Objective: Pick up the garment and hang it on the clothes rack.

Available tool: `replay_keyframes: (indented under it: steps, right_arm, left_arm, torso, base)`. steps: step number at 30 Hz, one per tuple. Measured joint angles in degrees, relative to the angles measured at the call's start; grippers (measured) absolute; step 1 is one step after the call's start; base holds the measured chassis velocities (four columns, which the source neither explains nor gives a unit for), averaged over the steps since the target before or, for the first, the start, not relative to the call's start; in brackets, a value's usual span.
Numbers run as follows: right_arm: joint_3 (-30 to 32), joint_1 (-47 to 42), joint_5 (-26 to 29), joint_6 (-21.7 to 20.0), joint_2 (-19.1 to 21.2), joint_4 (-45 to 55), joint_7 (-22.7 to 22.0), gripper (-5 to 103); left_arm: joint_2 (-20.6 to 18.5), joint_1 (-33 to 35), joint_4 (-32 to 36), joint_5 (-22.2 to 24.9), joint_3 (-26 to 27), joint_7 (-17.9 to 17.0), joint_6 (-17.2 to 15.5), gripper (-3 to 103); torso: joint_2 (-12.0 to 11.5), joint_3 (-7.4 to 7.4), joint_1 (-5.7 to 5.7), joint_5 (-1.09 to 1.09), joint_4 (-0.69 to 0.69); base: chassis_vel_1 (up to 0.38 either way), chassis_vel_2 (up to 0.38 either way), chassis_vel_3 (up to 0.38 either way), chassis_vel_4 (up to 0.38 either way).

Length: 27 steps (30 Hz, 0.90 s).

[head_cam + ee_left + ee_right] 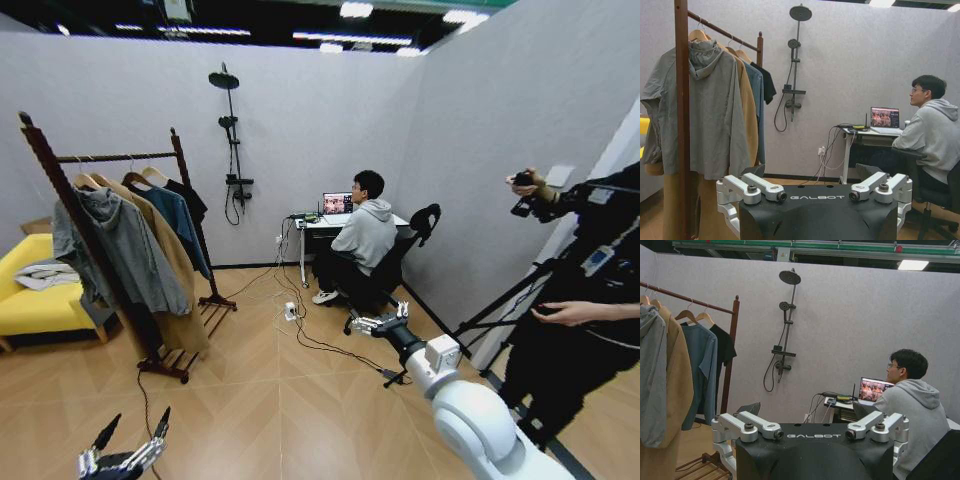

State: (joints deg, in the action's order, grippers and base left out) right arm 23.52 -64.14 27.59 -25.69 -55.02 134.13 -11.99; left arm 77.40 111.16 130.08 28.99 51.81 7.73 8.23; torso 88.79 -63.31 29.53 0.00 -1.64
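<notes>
On the left side of the room stands the clothes rack (pixel 100 230), tall and dark red-brown, with a bar across the top. Four things hang on the bar. Nearest is a grey hooded jacket (pixel 125 250), next a tan coat (pixel 170 275), then a teal-blue shirt (pixel 180 225). Last, at the far end of the bar and just beside the far post, hangs the garment (pixel 192 198), the black T-shirt on its light wooden hanger. It is partly hidden behind the blue shirt, so only its sleeve and one side show well.

Behind the rack sits a yellow sofa (pixel 35 300) with some cloth lying on it.

The left gripper (pixel 132 440) is low, over the wooden floor and well apart from the rack. Its fingers are spread wide, with nothing between them.

The right gripper (pixel 378 322) is farther right, held out over the floor toward the middle of the room. It looks spread apart too, and it holds nothing.
</notes>
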Motion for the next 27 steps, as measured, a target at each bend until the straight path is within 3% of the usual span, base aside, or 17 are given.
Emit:
replay_keyframes:
  steps: [27]
  right_arm:
    - [0.57,-2.59,-0.37,-1.75,-0.41,3.59,-0.64,100]
  left_arm:
    - [0.00,0.00,0.00,0.00,0.00,0.00,0.00,100]
  torso:
    - [0.00,0.00,-0.01,0.00,0.00]
  base:
    - [0.000,0.000,0.000,0.000]
